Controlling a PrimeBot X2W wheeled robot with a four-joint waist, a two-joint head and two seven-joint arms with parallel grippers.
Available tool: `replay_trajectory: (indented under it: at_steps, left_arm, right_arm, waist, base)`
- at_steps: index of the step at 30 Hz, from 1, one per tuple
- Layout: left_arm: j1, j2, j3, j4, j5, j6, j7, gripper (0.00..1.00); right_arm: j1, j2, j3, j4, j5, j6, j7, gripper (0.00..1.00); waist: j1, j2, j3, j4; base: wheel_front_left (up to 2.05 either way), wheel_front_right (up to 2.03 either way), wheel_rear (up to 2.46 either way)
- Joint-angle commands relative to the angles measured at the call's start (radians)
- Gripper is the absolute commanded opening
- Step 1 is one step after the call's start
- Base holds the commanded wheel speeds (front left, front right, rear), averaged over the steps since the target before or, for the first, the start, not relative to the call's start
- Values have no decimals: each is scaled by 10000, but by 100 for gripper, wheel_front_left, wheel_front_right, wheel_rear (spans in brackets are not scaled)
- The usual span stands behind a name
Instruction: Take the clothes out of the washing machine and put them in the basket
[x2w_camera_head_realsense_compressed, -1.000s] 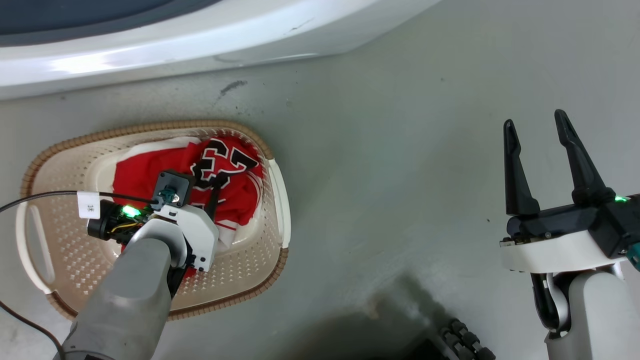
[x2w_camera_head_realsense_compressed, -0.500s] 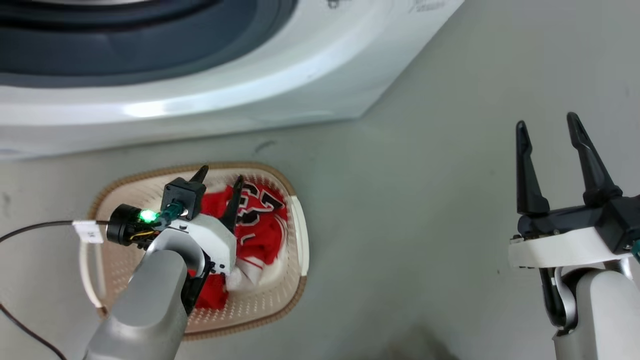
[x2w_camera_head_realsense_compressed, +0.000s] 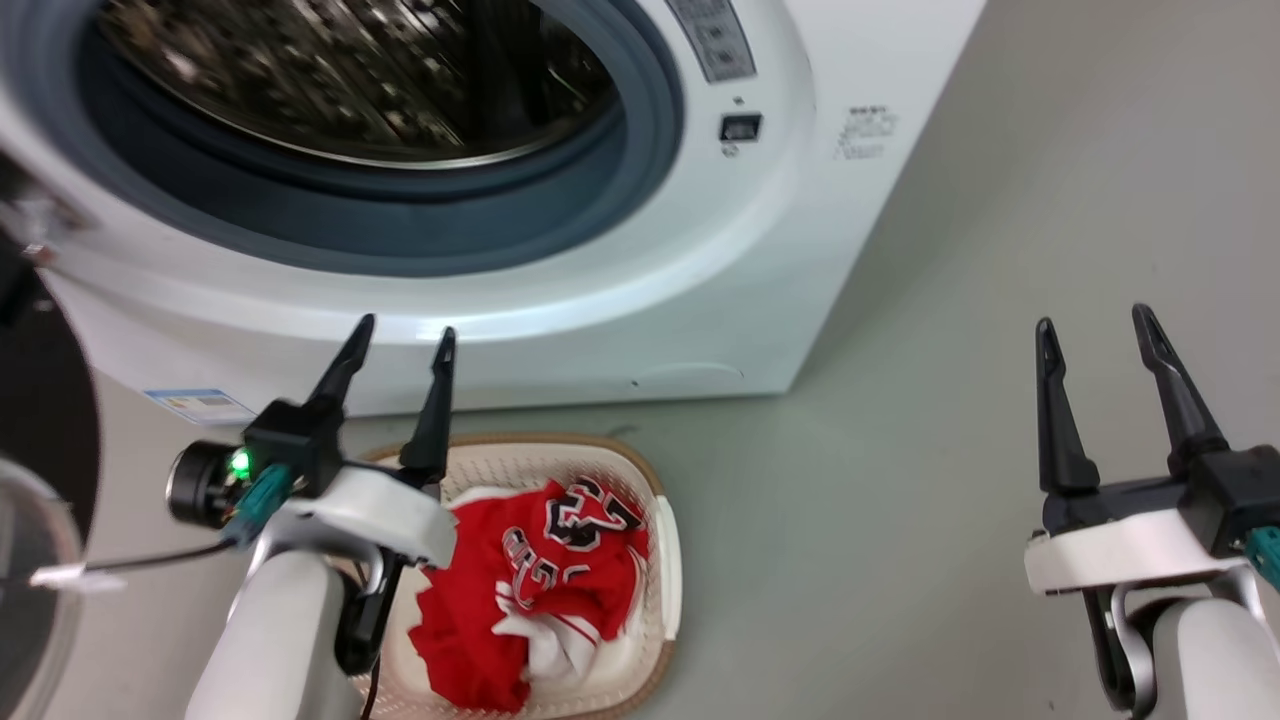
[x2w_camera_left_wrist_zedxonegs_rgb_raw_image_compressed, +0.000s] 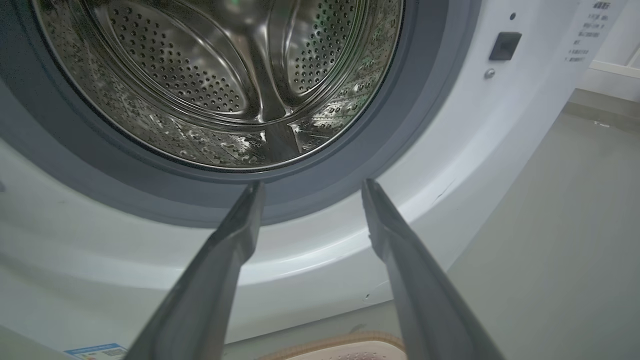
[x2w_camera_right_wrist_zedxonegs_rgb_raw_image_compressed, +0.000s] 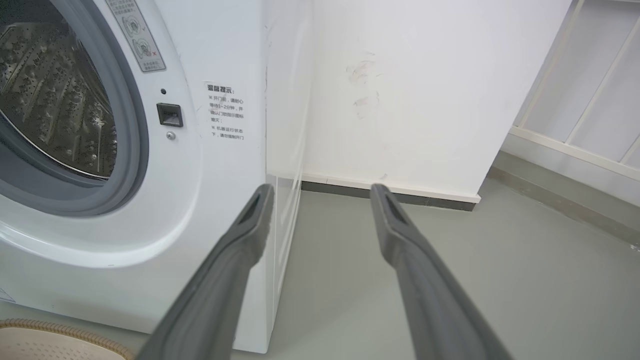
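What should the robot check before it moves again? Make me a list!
1. Are the clothes in the basket? ok, the red pile lies inside it.
2. Is the left gripper empty? ok, open, nothing between its fingers.
3. Is the right gripper empty? ok, open too.
4. Is the drum empty? ok where seen; its top is out of the picture.
5. Is cloth hanging over the basket's edge? cannot tell, the left arm hides one side.
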Motion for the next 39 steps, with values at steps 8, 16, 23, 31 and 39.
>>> replay_trajectory:
  at_steps: [8, 16, 23, 31, 39]
  left_arm:
    - [1753, -647, 1489, -1761, 409, 88, -26, 100]
    - [3673, -1370, 2199, -2816, 979, 189, -26, 100]
    - [4498, -1545, 2172, -3038, 1484, 376, -26, 100]
    - [4596, -1623, 2131, -3076, 1672, 468, -26, 100]
    - [4437, -1649, 2097, -2986, 1806, 503, -26, 100]
  right_arm:
    - [840, 6, -70, -66, -8, -13, -20, 100]
    - [1906, 6, 18, -313, 396, -13, -20, 100]
    - [2379, 6, 184, -360, 580, -13, -20, 100]
    - [2485, 6, 274, -406, 610, -13, -20, 100]
    - [2386, 6, 333, -399, 566, -13, -20, 100]
  waist:
    - [2, -1, -1619, 866]
    - [2, -1, -2650, 950]
    - [2, -1, -3103, 813]
    - [2, -1, -3175, 749]
    - [2, -1, -3136, 703]
  base:
    - [0, 0, 0]
    - [0, 0, 0]
    - [0, 0, 0]
    - [0, 0, 0]
    - [0, 0, 0]
